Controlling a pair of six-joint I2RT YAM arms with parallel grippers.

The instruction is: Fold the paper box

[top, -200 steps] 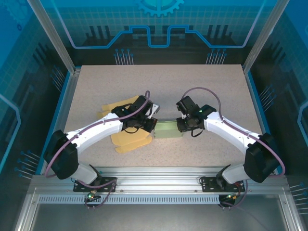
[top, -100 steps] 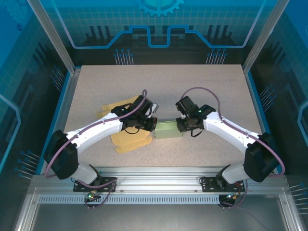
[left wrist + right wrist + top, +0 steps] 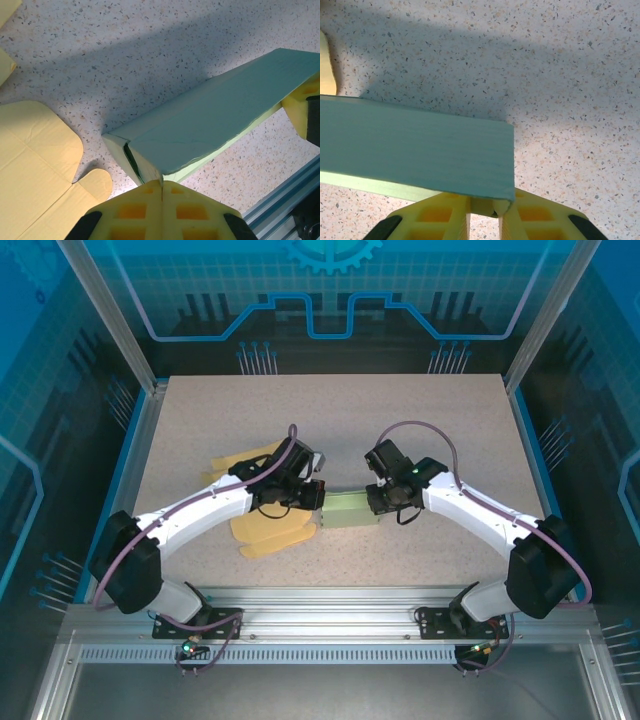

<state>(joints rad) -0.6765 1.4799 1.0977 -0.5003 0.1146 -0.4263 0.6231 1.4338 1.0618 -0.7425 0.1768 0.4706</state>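
Left pincer (image 3: 318,497) clenched, its yellow foam pads (image 3: 140,205) pressed flush with no gap between them. In the left wrist view the tips (image 3: 161,182) met the near lower corner of the long pale-green paper box (image 3: 210,120). Whether a thin edge of paper was caught between the pads could not be told.

Right pincer (image 3: 375,502) at the opposite end of the box (image 3: 348,508). In the right wrist view its pads stood slightly apart with the box's lower corner edge seated between them (image 3: 484,202) — grasping the box (image 3: 415,150).

Box lay lengthwise between the two pincers, near the middle of the speckled beige tabletop (image 3: 400,420), a little toward the near edge. It was formed into a hollow sleeve. The end by the left pincer was open, with a dark slit showing inside — top panel teal-green, side wall lighter green.

Flat yellow cardboard blanks (image 3: 270,538) lay on the table under and beside the left arm, to the left of the box. From the left wrist one blank (image 3: 35,165) showed rounded flaps and crease lines, close to the box's open end but apart from it.

Aluminium rail (image 3: 280,200) ran along the near table edge.
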